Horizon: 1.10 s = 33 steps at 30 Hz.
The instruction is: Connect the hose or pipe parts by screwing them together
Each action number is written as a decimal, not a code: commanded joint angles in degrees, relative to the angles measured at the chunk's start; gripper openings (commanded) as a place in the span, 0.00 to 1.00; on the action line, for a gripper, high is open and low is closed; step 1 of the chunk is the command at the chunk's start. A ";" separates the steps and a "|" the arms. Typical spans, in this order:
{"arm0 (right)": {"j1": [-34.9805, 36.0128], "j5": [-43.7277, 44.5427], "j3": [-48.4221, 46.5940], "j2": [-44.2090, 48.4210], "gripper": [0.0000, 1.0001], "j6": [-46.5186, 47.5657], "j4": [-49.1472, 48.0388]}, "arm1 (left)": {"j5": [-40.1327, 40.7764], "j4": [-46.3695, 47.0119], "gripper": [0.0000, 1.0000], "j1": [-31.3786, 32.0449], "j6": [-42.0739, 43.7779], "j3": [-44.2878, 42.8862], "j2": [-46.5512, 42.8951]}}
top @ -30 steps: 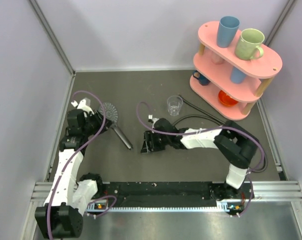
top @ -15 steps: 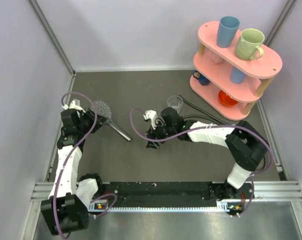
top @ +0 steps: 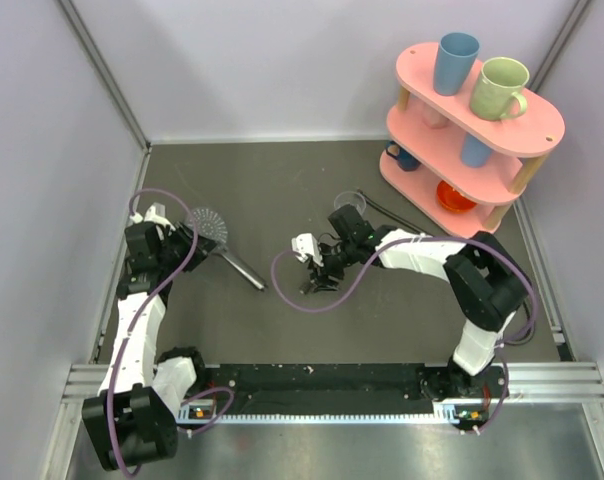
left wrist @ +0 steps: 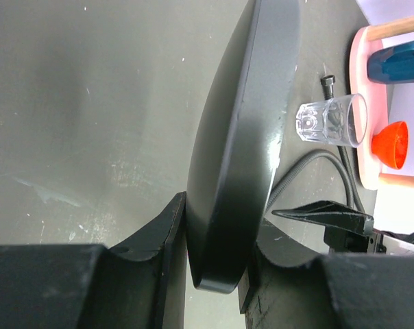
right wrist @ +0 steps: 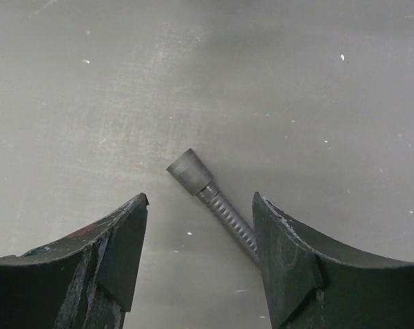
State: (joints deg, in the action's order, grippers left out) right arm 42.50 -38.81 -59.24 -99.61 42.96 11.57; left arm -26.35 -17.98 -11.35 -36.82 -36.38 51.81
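Left hand [left wrist: 217, 236] pinches the hand shower [top: 208, 226] by its disc rim, left side of the desk [top: 282, 180]. Right hand [right wrist: 200, 197] spread, hovering over the hose [right wrist: 224, 214] end mid-desk.

My jaws are black. The hand shower [top: 208, 224] is grey, its face dotted; the hose [right wrist: 224, 209] dark grey and ribbed; the worktop [top: 282, 180] dark grey; the shelf [top: 534, 125] pink.

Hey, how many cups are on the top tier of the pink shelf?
2: a tall blue tumbler at the far left end, and a pale green handled mug beside it. The pink shelf's top tier is fully in view, so none seem hidden.
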 commanded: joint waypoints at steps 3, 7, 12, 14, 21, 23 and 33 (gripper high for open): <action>-0.14 -0.31 -3.51 -3.74 0.60 7.22 0.91 | -2.57 4.53 0.00 -0.33 1.40 0.34 -0.75; -0.05 1.37 -3.25 -3.92 0.59 8.54 -0.67 | -3.44 5.32 0.00 -0.33 0.78 0.70 -0.84; 1.97 4.08 -2.46 -5.32 0.57 9.24 -3.13 | -5.99 7.16 0.00 -0.33 -1.50 1.49 -0.22; 2.58 5.66 -2.80 -6.29 0.57 9.69 -3.31 | -6.96 7.78 0.00 -0.33 -2.38 1.58 0.22; 3.73 5.32 -3.60 -7.00 0.46 11.88 -2.44 | -7.05 7.52 0.00 -0.60 -2.21 1.75 0.04; 4.52 5.93 -3.86 -7.35 0.36 12.41 -1.99 | -7.14 7.52 0.00 -0.60 -2.38 1.84 0.22; 8.38 7.42 -3.34 -6.12 0.06 1.45 -4.35 | -8.37 7.61 0.00 -0.86 -2.91 1.84 1.10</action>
State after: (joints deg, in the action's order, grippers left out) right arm 48.88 -31.27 -61.23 -106.21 52.27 9.50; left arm -32.82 -14.94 -11.70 -39.16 -34.15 53.39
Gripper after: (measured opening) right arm 0.181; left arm 0.318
